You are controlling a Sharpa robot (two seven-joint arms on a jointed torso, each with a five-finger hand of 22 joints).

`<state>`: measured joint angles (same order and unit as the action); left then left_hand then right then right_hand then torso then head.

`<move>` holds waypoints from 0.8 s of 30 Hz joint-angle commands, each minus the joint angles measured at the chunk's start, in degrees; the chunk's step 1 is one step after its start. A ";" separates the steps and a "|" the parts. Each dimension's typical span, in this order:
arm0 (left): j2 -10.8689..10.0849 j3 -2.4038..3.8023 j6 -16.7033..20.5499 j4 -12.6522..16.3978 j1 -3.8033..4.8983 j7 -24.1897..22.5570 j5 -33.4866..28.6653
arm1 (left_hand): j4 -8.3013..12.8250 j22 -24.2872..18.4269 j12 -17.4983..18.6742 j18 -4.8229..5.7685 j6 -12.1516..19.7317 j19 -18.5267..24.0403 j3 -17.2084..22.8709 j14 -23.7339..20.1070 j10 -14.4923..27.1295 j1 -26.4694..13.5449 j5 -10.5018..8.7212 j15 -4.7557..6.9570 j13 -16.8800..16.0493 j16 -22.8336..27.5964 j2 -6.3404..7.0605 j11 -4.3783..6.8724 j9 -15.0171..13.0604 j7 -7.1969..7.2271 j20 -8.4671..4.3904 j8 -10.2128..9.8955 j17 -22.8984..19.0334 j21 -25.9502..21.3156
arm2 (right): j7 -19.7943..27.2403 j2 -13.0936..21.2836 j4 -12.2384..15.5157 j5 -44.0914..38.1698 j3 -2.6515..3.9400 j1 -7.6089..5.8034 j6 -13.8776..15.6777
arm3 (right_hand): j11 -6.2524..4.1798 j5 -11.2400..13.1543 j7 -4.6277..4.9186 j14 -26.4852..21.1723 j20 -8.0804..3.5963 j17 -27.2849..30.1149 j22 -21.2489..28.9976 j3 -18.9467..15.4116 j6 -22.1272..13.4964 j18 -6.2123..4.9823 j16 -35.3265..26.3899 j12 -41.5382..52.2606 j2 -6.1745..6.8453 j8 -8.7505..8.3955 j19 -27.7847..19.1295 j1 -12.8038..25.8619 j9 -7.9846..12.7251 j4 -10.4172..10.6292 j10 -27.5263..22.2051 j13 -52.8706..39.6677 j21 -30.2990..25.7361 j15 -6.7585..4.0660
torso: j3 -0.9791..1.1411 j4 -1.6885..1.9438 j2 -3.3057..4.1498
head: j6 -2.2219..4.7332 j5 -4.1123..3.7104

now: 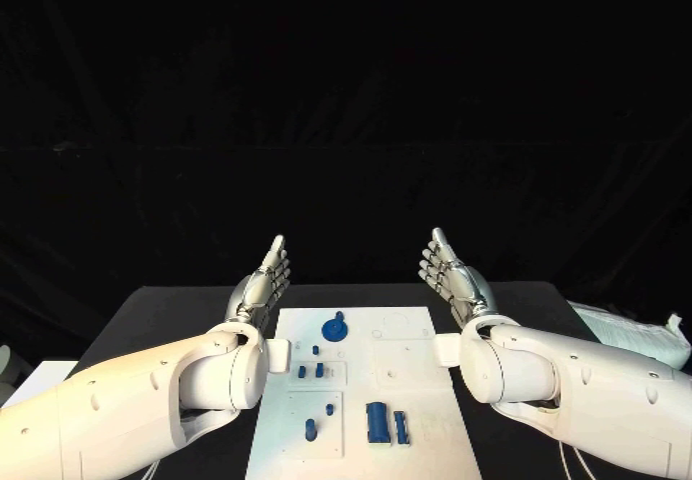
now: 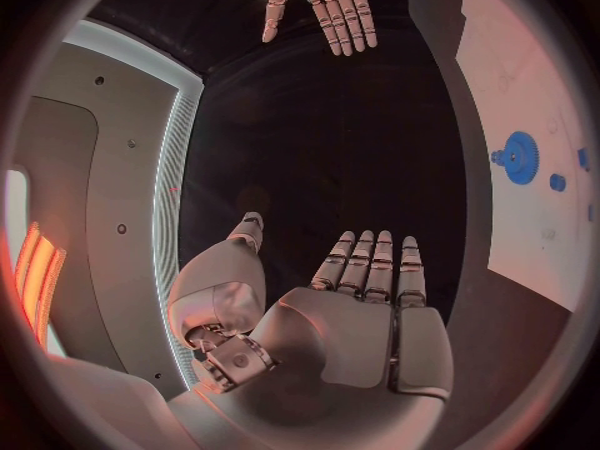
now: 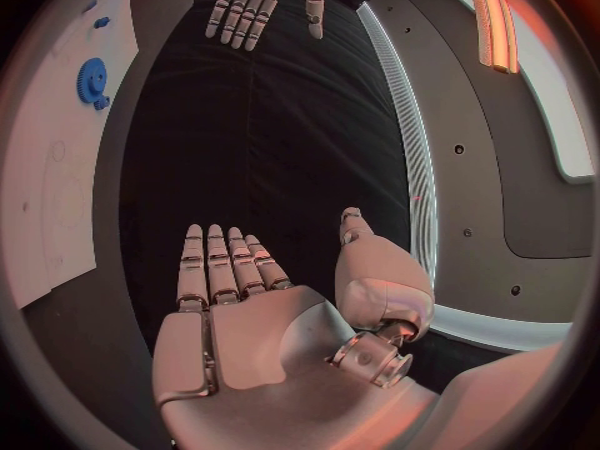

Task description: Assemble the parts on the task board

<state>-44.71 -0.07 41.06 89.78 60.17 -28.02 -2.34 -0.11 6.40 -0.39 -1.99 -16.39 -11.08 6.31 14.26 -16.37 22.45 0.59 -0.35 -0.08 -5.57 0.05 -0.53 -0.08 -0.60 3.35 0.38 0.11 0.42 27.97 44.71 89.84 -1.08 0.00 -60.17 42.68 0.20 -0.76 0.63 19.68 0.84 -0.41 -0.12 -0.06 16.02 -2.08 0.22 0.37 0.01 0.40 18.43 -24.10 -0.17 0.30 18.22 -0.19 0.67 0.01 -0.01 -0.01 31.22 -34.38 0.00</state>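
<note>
The white task board (image 1: 411, 345) lies in the middle of the black table. A blue gear (image 1: 335, 327) stands near its far edge, also seen as the blue gear (image 2: 518, 157) and blue gear (image 3: 91, 79). Small blue pegs (image 1: 316, 370) sit mid-board, and larger blue blocks (image 1: 378, 422) lie near the front beside a blue pin (image 1: 310, 429). My left hand (image 1: 263, 282) is held flat beside the board's left edge, fingers straight, holding nothing. My right hand (image 1: 454, 277) mirrors it at the right edge, also empty. Each palm faces inward: left hand (image 2: 363, 310), right hand (image 3: 244, 310).
A crumpled white bag (image 1: 635, 335) lies at the table's right edge. A white object (image 1: 32, 378) sits off the table's left side. Bare black table (image 1: 173, 310) flanks the board on both sides.
</note>
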 commanded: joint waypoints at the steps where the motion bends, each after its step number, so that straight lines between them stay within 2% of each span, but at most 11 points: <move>1: 0.02 0.07 3.05 0.18 -0.01 -1.78 2.34 | 0.11 -2.03 0.39 1.99 5.23 3.54 -2.01 -4.56 5.22 -7.15 -0.59 0.35 0.08 5.57 -0.05 0.53 0.08 0.60 -3.35 -0.38 -0.11 -0.42 | 1.82 -0.02 0.11 1.08 0.00 0.01 1.44 | -0.20 0.76 -0.63 -6.27 -0.84 0.41 0.12 0.06 -5.11 2.08 -0.22 -0.37 -0.01 -0.40 -5.88 7.68 0.17 -0.30 -5.81 0.19 -0.67 -0.01 | 0.01 0.01 -0.04 | 0.00 0.00; 2: 0.02 0.07 3.05 0.18 -0.01 -1.78 2.34 | 0.11 -2.22 0.39 1.99 5.68 3.85 -2.18 -4.96 5.66 -7.75 -0.59 0.35 0.08 5.57 -0.05 0.53 0.08 0.60 -3.35 -0.38 -0.11 -0.42 | 1.82 -0.02 0.11 1.08 0.00 0.01 1.44 | -0.20 0.76 -0.63 -6.77 -0.84 0.41 0.12 0.06 -5.53 2.08 -0.22 -0.37 -0.01 -0.40 -6.36 8.31 0.17 -0.30 -6.30 0.19 -0.67 -0.01 | 0.01 0.01 -0.04 | 0.00 0.00; 3: 0.02 0.07 3.05 0.18 -0.01 -1.78 2.34 | 0.11 -2.38 0.39 1.99 6.09 4.12 -6.31 -5.31 6.08 -8.33 -0.59 0.35 0.08 5.57 -0.05 0.53 0.08 0.60 -3.35 -0.38 -0.11 -0.42 | 1.82 -0.02 0.11 1.08 0.00 0.01 1.44 | -0.20 0.76 -0.63 -7.31 -0.84 0.41 0.12 0.06 -5.95 2.08 -0.22 -0.37 -0.01 -0.40 -6.84 8.93 0.17 -0.30 -6.77 0.19 -0.67 -0.01 | 0.01 0.01 -0.04 | 0.00 0.00; 4: 0.02 0.07 3.05 0.18 -0.01 -1.78 2.34 | 0.11 -6.40 0.39 1.99 6.52 4.39 -6.31 -5.68 6.50 -8.90 -0.59 0.35 0.08 5.57 -0.05 0.53 0.08 0.60 -3.35 -0.38 -0.11 -0.42 | 1.82 -0.02 0.11 1.08 0.00 0.01 1.44 | -0.20 0.76 -0.63 -7.76 -0.84 0.41 0.12 0.06 -6.34 2.08 -0.22 -0.37 -0.01 -0.40 -7.27 9.51 0.17 -0.30 -7.21 0.19 -0.67 -0.01 | 0.01 0.01 -0.04 | 0.00 0.00; 16: 0.02 0.07 3.05 0.18 -0.01 -1.78 2.34 | 0.11 -6.40 0.39 1.99 10.34 6.80 -6.31 -8.96 10.35 -14.16 -0.59 0.35 0.08 5.57 -0.05 0.53 0.08 0.60 -3.35 -0.38 -0.11 -0.42 | 1.82 -0.02 0.11 1.08 0.00 0.01 1.44 | -0.20 0.76 -0.63 -12.38 -0.84 0.41 0.12 0.06 -10.11 2.08 -0.22 -0.37 -0.01 -0.40 -11.63 15.16 0.17 -0.30 -11.49 0.19 -0.67 -0.01 | 0.01 0.01 -0.04 | 0.00 0.00; 17: 0.02 0.07 3.05 0.18 -0.01 -1.78 2.34 | 0.11 -6.40 0.39 1.99 10.74 11.08 -6.31 -9.28 10.73 -14.69 -0.59 0.35 0.08 5.57 -0.05 0.53 0.08 0.60 -3.35 -0.38 -0.11 -0.42 | 1.82 -0.02 0.11 1.08 0.00 0.01 1.44 | -0.20 0.76 -0.63 -12.90 -0.84 0.41 0.12 0.06 -10.50 2.08 -0.22 -0.37 -0.01 -0.40 -12.06 15.70 0.17 -0.30 -11.95 0.19 -0.67 -0.01 | 0.01 0.01 -0.04 | 0.00 0.00; 23: 0.02 0.07 3.05 0.18 -0.01 -1.78 2.34 | 0.11 -6.40 0.39 1.99 11.75 11.08 -6.31 -10.10 11.72 -16.00 -0.59 0.35 0.08 5.57 -0.05 0.53 0.08 0.60 -3.35 -0.38 -0.11 -0.42 | 1.82 -0.02 0.11 1.08 0.00 0.01 1.44 | -0.20 0.76 -0.63 -14.19 -0.84 0.41 0.12 0.06 -11.43 2.08 -0.22 -0.37 -0.01 -0.40 -13.21 17.21 0.17 -0.30 -13.06 0.19 -0.67 -0.01 | 0.01 0.01 -0.04 | 0.00 0.00; 24: 0.02 0.07 3.05 0.18 -0.01 -1.78 2.34 | 0.11 -6.40 0.39 1.99 12.23 11.08 -6.31 -14.26 12.24 -16.75 -0.59 0.35 0.08 5.57 -0.05 0.53 0.08 0.60 -3.35 -0.38 -0.11 -0.42 | 1.82 -0.02 0.11 1.08 0.00 0.01 1.44 | -0.20 0.76 -0.63 -14.43 -0.84 0.41 0.12 0.06 -11.70 2.08 -0.22 -0.37 -0.01 -0.40 -13.50 17.60 0.17 -0.30 -13.29 0.19 -0.67 -0.01 | 0.01 0.01 -0.04 | 0.00 0.00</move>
<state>-44.74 -0.06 43.88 89.82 60.15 -28.73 -0.72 -0.02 0.13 -0.39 -0.86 -4.90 -0.65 0.25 1.92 -4.85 6.61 0.37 0.02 -0.07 -0.38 0.01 0.07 -0.09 -0.05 0.04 0.38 0.07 0.21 28.90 44.71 89.87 0.24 -0.01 -60.17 44.24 0.00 -0.28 -0.02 6.07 0.02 -0.08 -0.10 -0.06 5.05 -0.35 0.22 0.38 0.03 0.19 5.71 -7.48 -0.08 0.30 5.70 -0.08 0.21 -0.01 0.01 0.00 31.18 -34.37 0.00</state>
